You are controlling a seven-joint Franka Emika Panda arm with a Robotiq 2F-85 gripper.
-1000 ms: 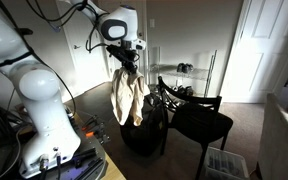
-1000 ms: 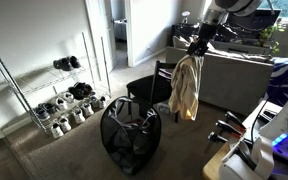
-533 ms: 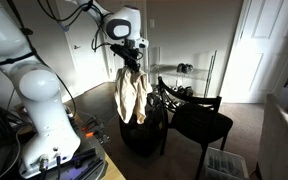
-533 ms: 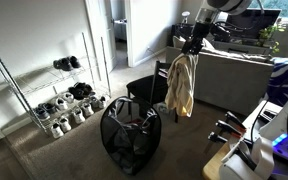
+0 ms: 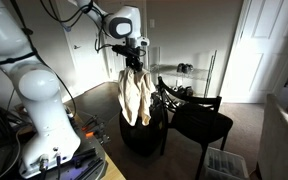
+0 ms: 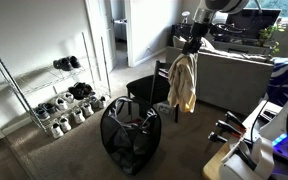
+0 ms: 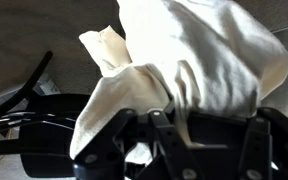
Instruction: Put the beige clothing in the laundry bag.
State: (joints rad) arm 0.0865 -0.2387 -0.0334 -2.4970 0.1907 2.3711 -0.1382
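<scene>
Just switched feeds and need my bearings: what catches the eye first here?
The beige clothing hangs limp in mid-air from the gripper, which is shut on its top, close by the black chair. Lower down in an exterior view, the laundry bag stands open on the carpet, with the garment not yet inside.

Arm (image 5: 122,22) high, fingers (image 7: 112,138) closed tight.

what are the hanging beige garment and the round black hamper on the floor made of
The limp cream-beige garment looks like soft, matte woven cloth: it drapes in loose folds and bunches. The round black hamper seems to be thin mesh on a wire rim; its wall looks partly see-through. Exact fibres can't be told.
</scene>
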